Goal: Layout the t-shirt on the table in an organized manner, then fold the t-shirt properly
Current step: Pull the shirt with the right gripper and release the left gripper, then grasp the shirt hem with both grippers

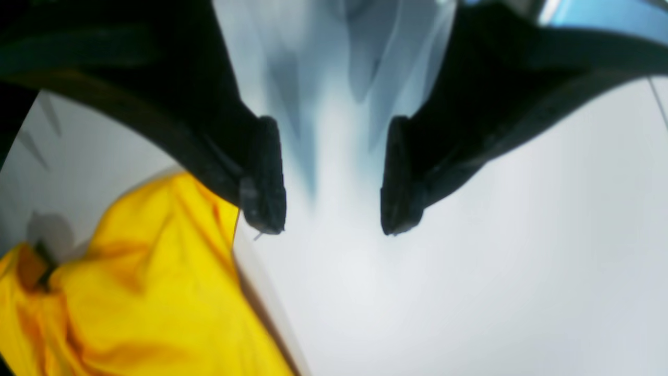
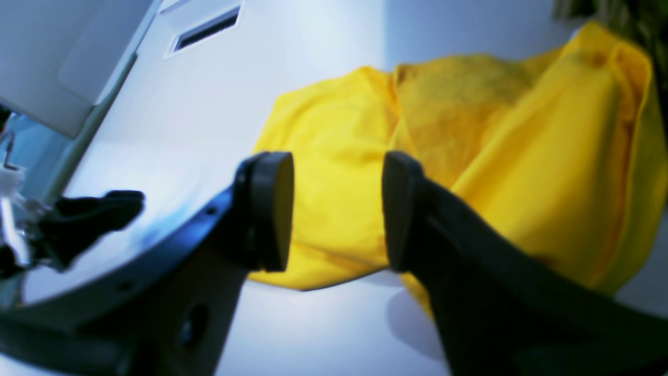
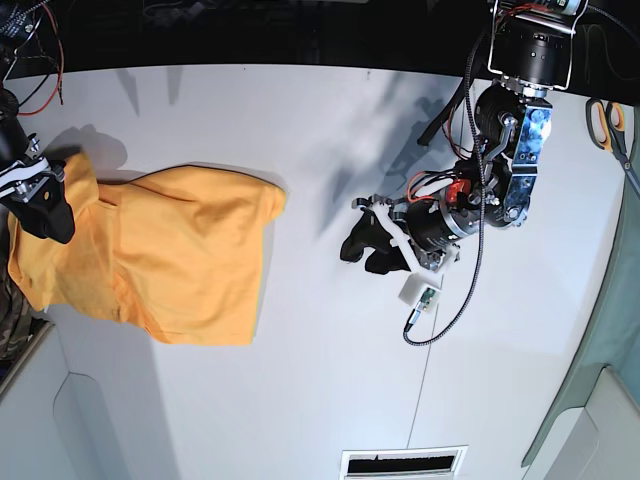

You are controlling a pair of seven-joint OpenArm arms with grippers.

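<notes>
- The right gripper sits at the left edge of the base view, at the shirt's left end. From its wrist camera the jaws stand apart with nothing between the pads; the cloth lies beyond them.
- The shirt is plain orange-yellow, with no print. It lies on the left part of the table, spread in part but not flat. Its left end is bunched and creased by the gripper, and its right edge runs down in a slant from an upper corner. Soft folds cross the cloth; a rougher-looking panel shows among the folds.
- White tabletop lies bare between the shirt and the left arm.
- The left gripper hangs over the table's middle, well apart from the shirt. Its jaws are half open and empty, with bare table showing between its fingertips.
- Orange-handled scissors lie at the far right edge.
</notes>
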